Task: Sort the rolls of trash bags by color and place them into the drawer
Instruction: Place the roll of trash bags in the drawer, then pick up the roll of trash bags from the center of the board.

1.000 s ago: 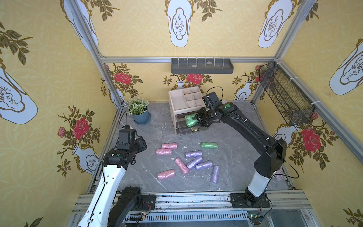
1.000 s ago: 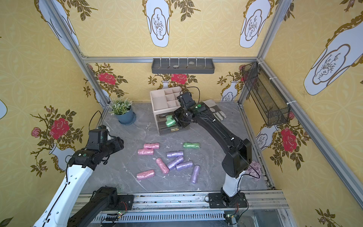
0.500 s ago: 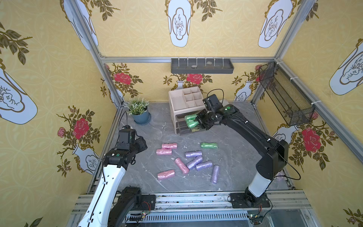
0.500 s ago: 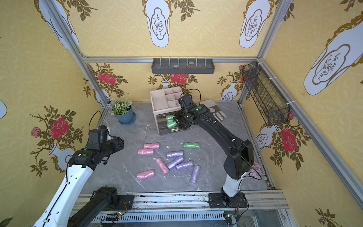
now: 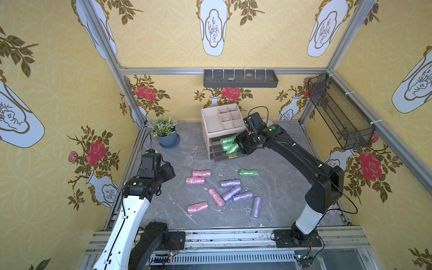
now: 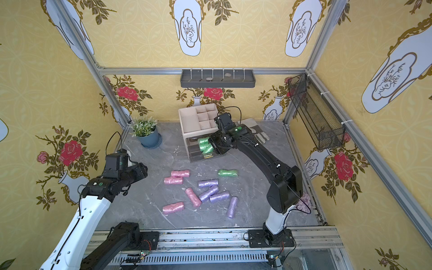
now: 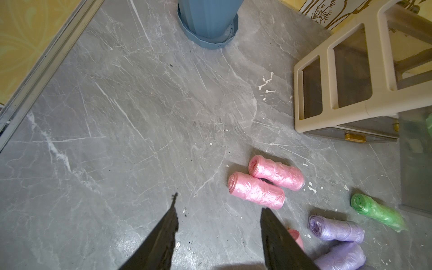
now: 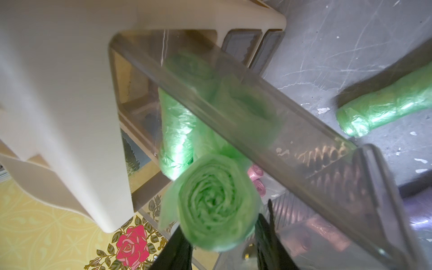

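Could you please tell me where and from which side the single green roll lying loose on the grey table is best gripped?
I would grip the loose green crinkly-film roll at its pinched waist, mid-length, coming straight down from above and closing across its short axis. It lies flat on the grey marbled tabletop, clear all round; the nearest lilac film roll lies apart.

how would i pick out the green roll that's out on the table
Find the beige drawer chest at the back of the grey table. Rolls lie scattered in front of it; the green roll is at their back edge, on the side of the right arm. It is the only green one on the tabletop: its neighbours are pink rolls and purple rolls.
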Motion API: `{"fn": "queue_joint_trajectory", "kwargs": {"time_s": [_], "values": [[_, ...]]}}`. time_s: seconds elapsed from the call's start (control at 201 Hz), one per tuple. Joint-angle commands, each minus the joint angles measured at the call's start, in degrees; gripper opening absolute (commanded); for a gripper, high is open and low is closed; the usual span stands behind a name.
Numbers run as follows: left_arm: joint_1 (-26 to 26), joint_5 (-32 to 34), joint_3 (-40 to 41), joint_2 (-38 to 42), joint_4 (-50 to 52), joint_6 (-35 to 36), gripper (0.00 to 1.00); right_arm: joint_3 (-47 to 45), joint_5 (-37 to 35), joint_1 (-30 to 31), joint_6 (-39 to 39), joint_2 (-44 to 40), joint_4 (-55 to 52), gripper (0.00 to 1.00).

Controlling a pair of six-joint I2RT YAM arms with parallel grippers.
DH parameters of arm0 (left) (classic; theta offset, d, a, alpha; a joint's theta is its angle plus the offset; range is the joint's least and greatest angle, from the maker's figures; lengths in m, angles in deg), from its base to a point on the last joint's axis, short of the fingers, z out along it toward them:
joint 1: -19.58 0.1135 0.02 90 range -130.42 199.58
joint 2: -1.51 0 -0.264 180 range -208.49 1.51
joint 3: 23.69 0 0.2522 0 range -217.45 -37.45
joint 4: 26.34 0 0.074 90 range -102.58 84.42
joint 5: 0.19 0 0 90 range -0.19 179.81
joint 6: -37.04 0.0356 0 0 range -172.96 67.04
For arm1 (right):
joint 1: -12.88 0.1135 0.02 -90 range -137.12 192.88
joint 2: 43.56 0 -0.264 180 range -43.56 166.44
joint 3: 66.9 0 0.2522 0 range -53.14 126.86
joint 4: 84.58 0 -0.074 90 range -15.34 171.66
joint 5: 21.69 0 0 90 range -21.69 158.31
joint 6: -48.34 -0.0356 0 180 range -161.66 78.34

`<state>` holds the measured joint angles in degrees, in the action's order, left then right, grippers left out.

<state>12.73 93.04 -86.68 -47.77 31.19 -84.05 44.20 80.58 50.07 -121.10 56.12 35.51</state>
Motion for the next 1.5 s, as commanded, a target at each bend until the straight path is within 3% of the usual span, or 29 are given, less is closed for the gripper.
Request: {"fn": "queue_joint_trajectory", "kwargs": {"time_s": [0.0,0.602,0.861,1.1,1.299,1.493], "values": [[0.17,0.07,0.17,-0.12,-1.05,0.33,0.59,1.21,-0.14,-0.30,0.95,-0.50,0.20,0.47],[0.59,-0.03,0.28,0.00,-1.05,0.33,0.59,6.42,-3.48,-0.67,2.43,-3.21,-2.94,0.51],[0.63,-0.14,0.45,0.88,-1.28,0.50,0.57,3.22,-4.67,-2.74,8.40,-8.92,-2.00,0.51],[0.59,-0.39,1.05,3.32,-1.45,1.03,0.54,-10.48,-4.58,-13.04,14.07,-22.46,-3.09,0.51],[0.52,-0.82,0.47,5.49,-0.17,1.64,0.53,-22.07,3.79,-26.75,19.92,-30.04,-3.90,0.52],[-0.51,-0.84,-1.88,6.97,3.47,2.43,0.51,-33.88,12.73,-34.73,22.93,-32.86,0.48,0.52]]}}
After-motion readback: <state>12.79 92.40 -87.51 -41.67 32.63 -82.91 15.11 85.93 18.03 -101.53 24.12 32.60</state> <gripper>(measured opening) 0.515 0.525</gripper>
